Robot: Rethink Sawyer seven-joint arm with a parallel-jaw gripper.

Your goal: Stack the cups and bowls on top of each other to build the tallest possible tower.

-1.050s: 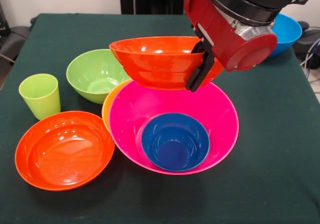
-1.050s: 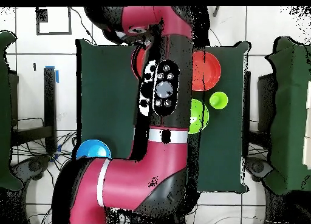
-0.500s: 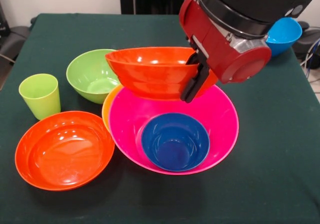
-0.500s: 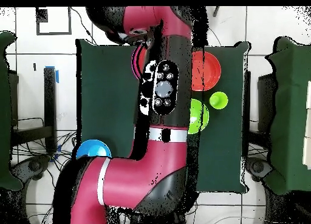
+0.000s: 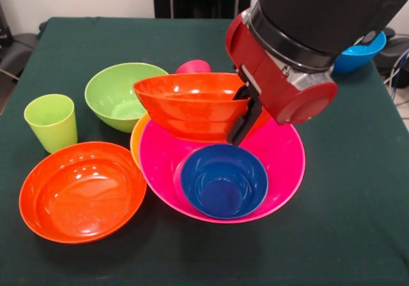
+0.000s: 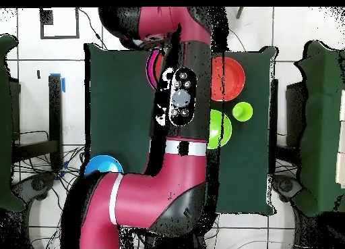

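My gripper (image 5: 241,118) is shut on the right rim of a big orange bowl (image 5: 188,103) and holds it just above the big pink bowl (image 5: 289,161). A small dark blue bowl (image 5: 223,180) sits inside the pink one. An orange-yellow rim (image 5: 135,140) peeks out at the pink bowl's left side. A green bowl (image 5: 120,94), a lime green cup (image 5: 51,121) and a shallow red-orange bowl (image 5: 83,190) stand to the left. A pink cup (image 5: 193,66) shows behind the held bowl. In the overhead view the arm (image 6: 180,104) hides the gripper and the held bowl.
A light blue bowl (image 5: 361,48) stands at the table's far right corner. The overhead view shows the red-orange bowl (image 6: 230,77), green bowl (image 6: 222,128), lime cup (image 6: 242,111) and light blue bowl (image 6: 103,165) around the arm. The dark green cloth (image 5: 358,190) covers the table.
The gripper has carried the orange bowl down and slightly left, closer to the pink bowl. The pink cup behind it has come into sight.
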